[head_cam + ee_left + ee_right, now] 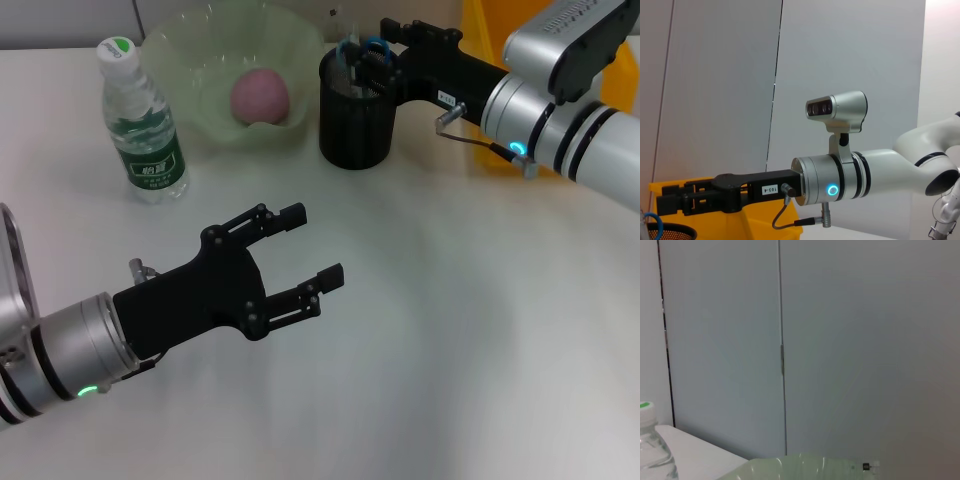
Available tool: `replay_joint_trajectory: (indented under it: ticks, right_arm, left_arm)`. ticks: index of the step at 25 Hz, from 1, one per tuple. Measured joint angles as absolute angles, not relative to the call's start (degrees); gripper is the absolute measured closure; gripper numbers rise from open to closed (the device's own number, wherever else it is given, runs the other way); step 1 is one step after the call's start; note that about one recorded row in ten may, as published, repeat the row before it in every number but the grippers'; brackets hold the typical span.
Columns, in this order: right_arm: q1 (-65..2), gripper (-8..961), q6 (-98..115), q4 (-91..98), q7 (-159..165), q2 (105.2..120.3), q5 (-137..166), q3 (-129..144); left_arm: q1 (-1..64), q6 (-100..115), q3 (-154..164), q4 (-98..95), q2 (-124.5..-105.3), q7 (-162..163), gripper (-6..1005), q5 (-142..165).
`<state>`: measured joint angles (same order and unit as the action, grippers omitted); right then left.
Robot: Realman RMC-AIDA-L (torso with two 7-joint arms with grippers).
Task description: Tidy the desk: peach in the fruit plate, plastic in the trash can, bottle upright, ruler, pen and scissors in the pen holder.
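White desk [450,330] surface. Left gripper [305,255] hovers nearest, jaws wide, holding nothing. Bottle [143,120] stands upright beyond it. Peach [260,96] sits in fruit plate [200,60]. Right gripper [365,65] is over pen holder [355,130], blue-handled scissors [372,45] at its tips; grip unclear.

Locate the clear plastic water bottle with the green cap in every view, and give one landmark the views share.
Head view: clear plastic water bottle with green cap stands upright, far left.
Left wrist view: not in it.
Right wrist view: its cap and shoulder at the lower left corner.
Shared landmark: pale green fruit plate, whose rim lies beside the bottle.
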<state>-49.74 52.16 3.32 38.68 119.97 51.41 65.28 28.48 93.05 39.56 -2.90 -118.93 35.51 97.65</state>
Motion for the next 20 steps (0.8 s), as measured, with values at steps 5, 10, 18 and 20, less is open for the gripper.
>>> replay_joint_trajectory:
  ticks: [5, 10, 18, 20]
  right_arm:
    - [-49.5, 372, 52.6, 3.4, 39.0, 119.97, 51.4, 65.3]
    - [-49.1, 227, 52.8, 3.5, 39.0, 119.97, 51.4, 64.5]
    - [-42.2, 199, 68.1, 6.7, 44.4, 119.62, 53.3, 64.8]
    - [-38.9, 199, 73.2, 10.0, 48.8, 119.22, 56.5, 64.8]
  left_arm:
    - [28.5, 93.1, 39.7, -2.9, -118.92, 35.5, 216, 97.7]
    - [28.5, 93.1, 39.7, -2.9, -118.91, 35.5, 216, 97.7]
    - [28.4, 93.1, 40.5, -4.1, -118.64, 38.0, 216, 98.1]
    - [28.3, 93.3, 41.3, -5.3, -118.57, 39.4, 216, 98.2]
